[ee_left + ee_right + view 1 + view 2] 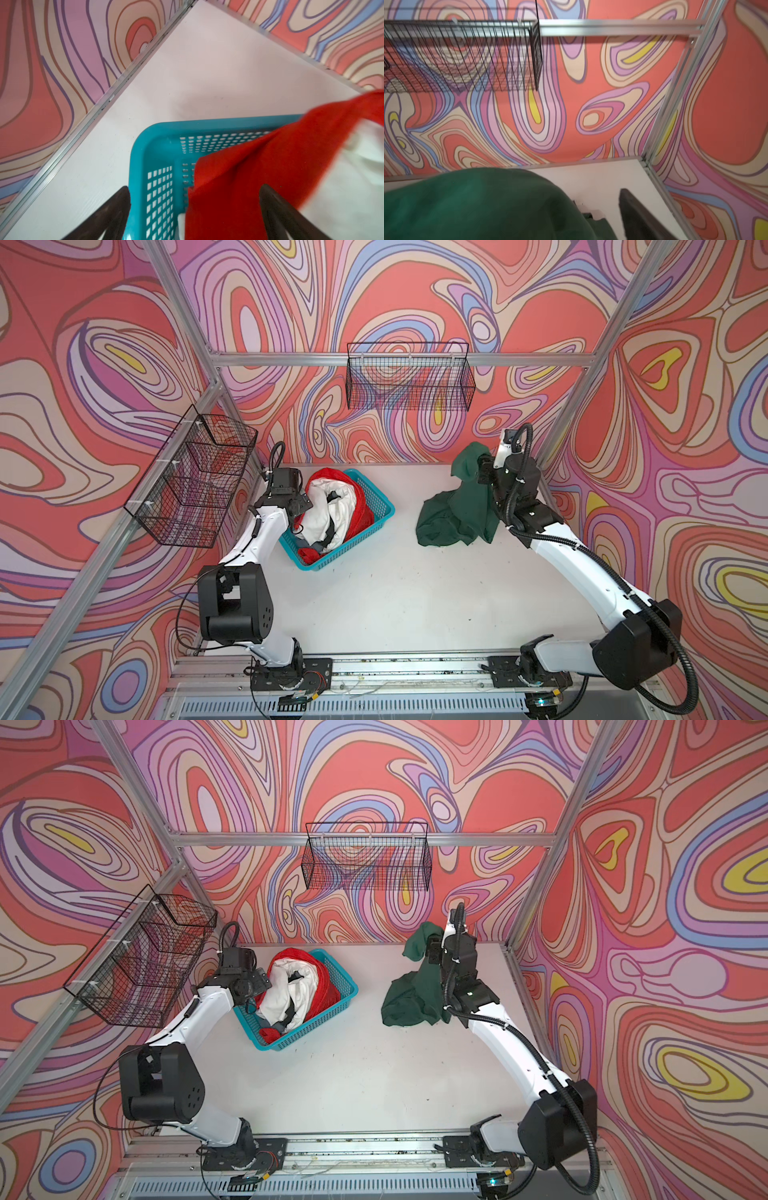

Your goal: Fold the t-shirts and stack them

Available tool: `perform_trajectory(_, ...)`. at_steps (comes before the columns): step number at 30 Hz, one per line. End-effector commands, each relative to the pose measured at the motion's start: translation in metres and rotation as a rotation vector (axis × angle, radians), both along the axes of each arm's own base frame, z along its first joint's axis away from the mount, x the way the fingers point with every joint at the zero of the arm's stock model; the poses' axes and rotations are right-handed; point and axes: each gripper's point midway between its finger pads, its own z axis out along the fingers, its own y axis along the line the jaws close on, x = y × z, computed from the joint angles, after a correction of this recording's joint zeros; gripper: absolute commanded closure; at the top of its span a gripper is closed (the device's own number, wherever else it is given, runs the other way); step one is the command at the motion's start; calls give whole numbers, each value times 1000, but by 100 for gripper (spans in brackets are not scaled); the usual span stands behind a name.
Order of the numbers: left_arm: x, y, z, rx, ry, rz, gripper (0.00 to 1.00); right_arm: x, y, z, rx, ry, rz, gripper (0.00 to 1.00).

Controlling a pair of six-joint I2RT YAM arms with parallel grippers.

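right gripper (481, 467) jaws apart, green shirt (457, 512) draped over it | left gripper (194, 188) wide open, over red shirt (270, 166) in basket (141, 145)

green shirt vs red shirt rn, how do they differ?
Green shirt lies out on the table; red shirt sits in the basket. Green shirt has one end draped over the right gripper; red shirt lies wrapped round a white shirt. Both are crumpled, unfolded.
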Motion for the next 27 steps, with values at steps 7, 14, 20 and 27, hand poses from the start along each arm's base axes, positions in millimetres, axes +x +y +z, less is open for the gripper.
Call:
perform_trajectory(7, -34, -120, 35, 32, -14, -441, 0, -27, 25, -52, 227, 115, 151, 2)
perform_trajectory(14, -45, -207, 19, 21, 2, -743, 2, -33, 49, -74, 318, 221, 254, 2)
perform_trajectory(20, -38, -233, -25, 173, 157, -826, 5, -46, 30, -80, 297, 212, 179, 2)
perform_trajectory(27, -19, -231, -62, 287, 257, -761, 8, -58, 15, -78, 273, 200, 125, 2)
